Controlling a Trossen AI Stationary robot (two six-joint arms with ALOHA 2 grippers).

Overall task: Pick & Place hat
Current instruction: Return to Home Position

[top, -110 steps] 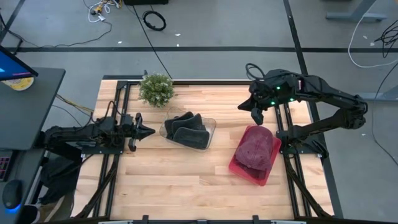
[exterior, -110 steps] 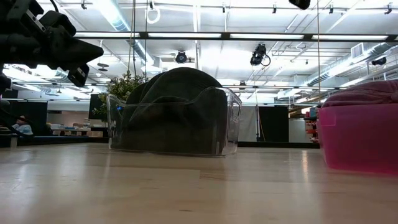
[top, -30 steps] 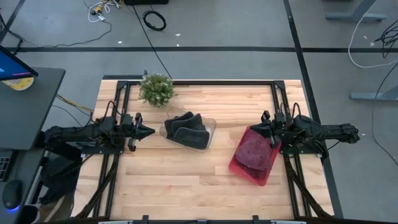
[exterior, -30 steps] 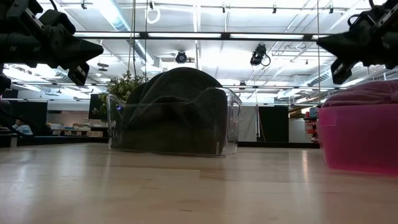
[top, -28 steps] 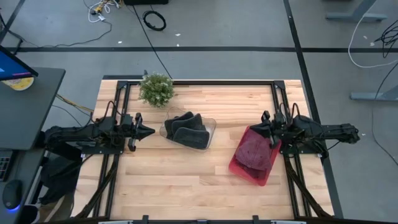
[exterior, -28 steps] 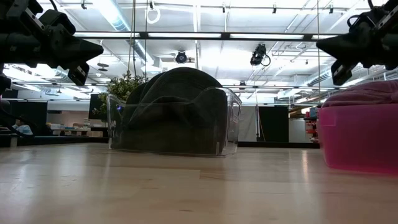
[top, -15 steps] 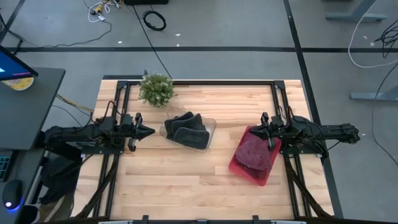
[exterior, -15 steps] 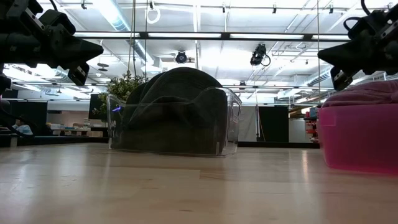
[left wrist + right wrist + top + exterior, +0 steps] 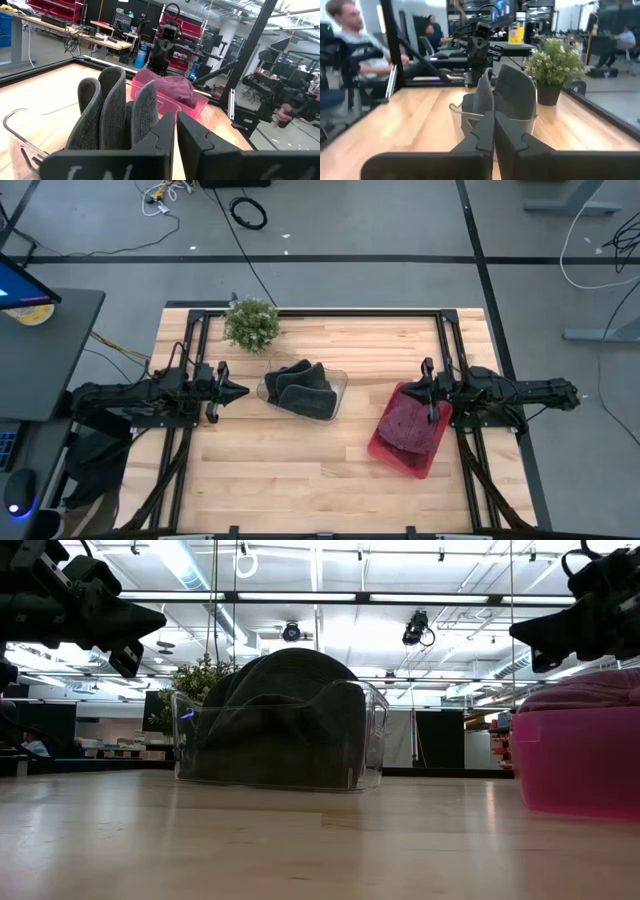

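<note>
Right claw (image 9: pixel 427 390) closed, above pink bin (image 9: pixel 398 463); left claw (image 9: pixel 238 391) closed.

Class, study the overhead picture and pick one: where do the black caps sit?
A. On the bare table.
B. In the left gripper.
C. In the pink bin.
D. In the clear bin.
D: the black caps stand packed inside the clear bin near the plant, while the pink bin holds a dark red bundle.
</note>
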